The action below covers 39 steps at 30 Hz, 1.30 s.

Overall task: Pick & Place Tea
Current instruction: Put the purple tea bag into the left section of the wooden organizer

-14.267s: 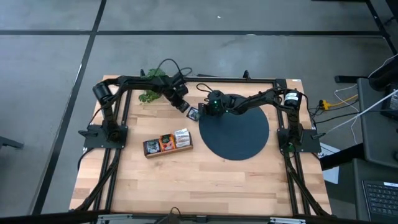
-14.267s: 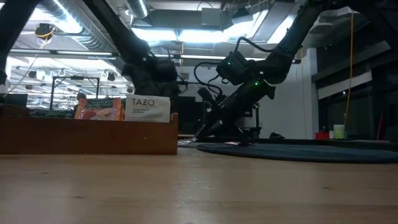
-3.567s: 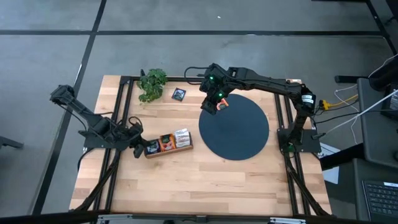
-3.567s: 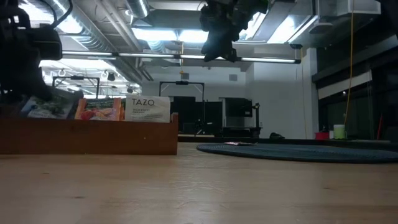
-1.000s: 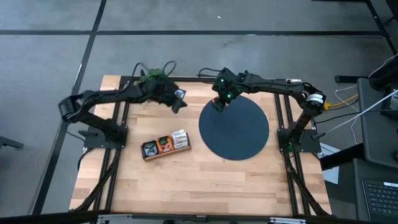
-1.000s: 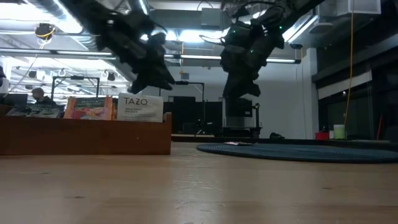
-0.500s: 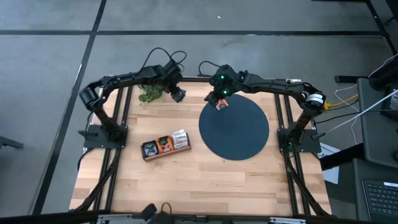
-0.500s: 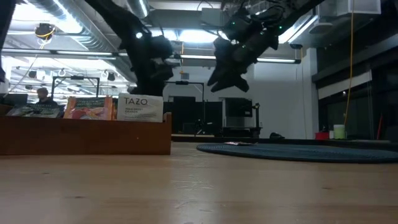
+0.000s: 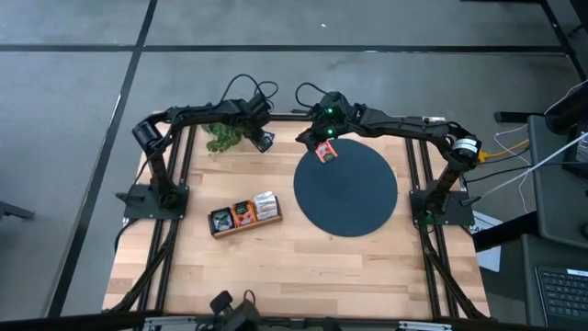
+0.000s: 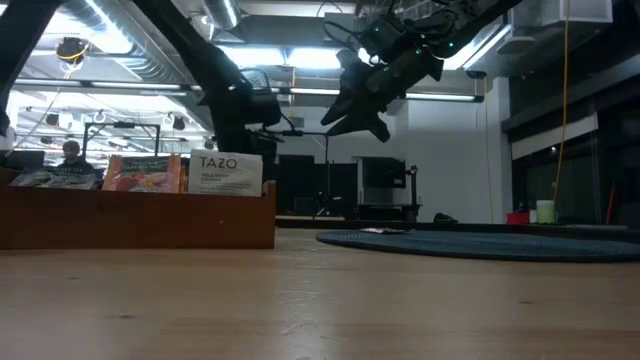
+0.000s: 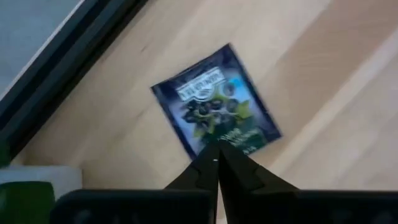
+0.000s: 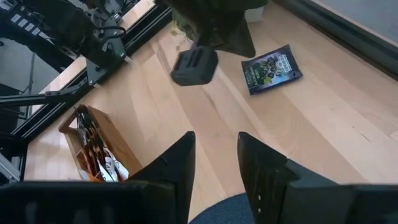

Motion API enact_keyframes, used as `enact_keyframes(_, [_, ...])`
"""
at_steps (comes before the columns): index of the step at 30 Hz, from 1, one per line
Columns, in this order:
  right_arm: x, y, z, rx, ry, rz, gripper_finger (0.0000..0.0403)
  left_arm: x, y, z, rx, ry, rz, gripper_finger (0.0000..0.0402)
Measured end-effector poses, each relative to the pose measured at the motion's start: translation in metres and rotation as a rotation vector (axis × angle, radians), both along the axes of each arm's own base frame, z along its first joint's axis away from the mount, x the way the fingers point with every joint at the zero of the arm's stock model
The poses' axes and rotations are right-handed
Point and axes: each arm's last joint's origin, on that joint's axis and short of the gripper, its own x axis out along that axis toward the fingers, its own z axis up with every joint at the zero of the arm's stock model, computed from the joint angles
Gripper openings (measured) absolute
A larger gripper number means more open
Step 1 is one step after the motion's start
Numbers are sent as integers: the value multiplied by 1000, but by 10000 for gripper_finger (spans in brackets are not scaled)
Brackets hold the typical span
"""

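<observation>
Wooden bench [image 9: 303, 267], seen from above, with both arms reaching toward its far edge. At left, the green plant [image 9: 220, 136] stands near the far-left corner. Nearer the front, the wooden compartment tray [image 9: 244, 215] holds upright tea sachets [image 10: 230, 172]: a dark one, orange ones and a white one, the white one at the tray's right end. The left claw [image 9: 264, 140] hangs above the far edge, just right of the plant; in the left wrist view its fingers [image 11: 205, 167] meet at the tips, pinched together with nothing between them, directly over a dark blue sachet [image 11: 216, 106] that lies flat on the bare wood. The right wrist view shows this same dark blue sachet [image 12: 272, 68] flat on the bench beside the frame rail, with the left claw [image 12: 194, 65] raised above it. At centre-right, the dark disc [image 9: 346, 188] lies flat on the bench, to the right of the tray. A red-orange sachet [image 9: 325, 152] rests on the disc at its far-left edge. The right claw [image 9: 321, 135] hovers just beyond that sachet, raised clear of the disc in the low view [image 10: 355, 112]; its fingers [image 12: 176, 167] stand apart with an empty gap between them.
</observation>
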Motion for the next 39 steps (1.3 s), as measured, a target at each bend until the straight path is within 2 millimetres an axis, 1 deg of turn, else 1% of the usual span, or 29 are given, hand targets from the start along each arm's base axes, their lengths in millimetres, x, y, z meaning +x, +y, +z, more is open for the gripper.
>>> enact_keyframes(3, [0,0,0,0,0,0,122,0,4,-12,-51,1,-13,2])
enact_keyframes(8, [0,0,0,0,0,0,122,5,2,-32,-114,25,-38,2])
enact_keyframes(13, [0,0,0,0,1,0,122,10,-4,-35,-121,43,-110,2])
enact_keyframes(17, [0,0,0,0,2,1,122,12,-10,-36,-159,30,-218,2])
enact_keyframes(20, [0,1,-1,27,2,23,122,15,-19,-37,-195,19,-310,2])
enact_keyframes(22, [-1,3,-2,91,8,35,122,20,-25,-37,-200,12,-358,2])
enact_keyframes(26, [-5,6,-7,153,70,45,122,29,-38,-37,-198,11,-449,2])
enact_keyframes(30, [-5,10,-10,184,108,-13,122,41,-56,-37,-182,16,-554,2])
enact_keyframes(32, [-3,16,-11,201,125,-34,122,46,-66,-37,-188,10,-607,2])
enact_keyframes(35, [0,29,-13,209,164,-19,122,54,-80,-37,-187,2,-668,2])
enact_keyframes(39, [1,46,-19,149,268,-61,122,62,-92,-37,-168,-14,-711,2])
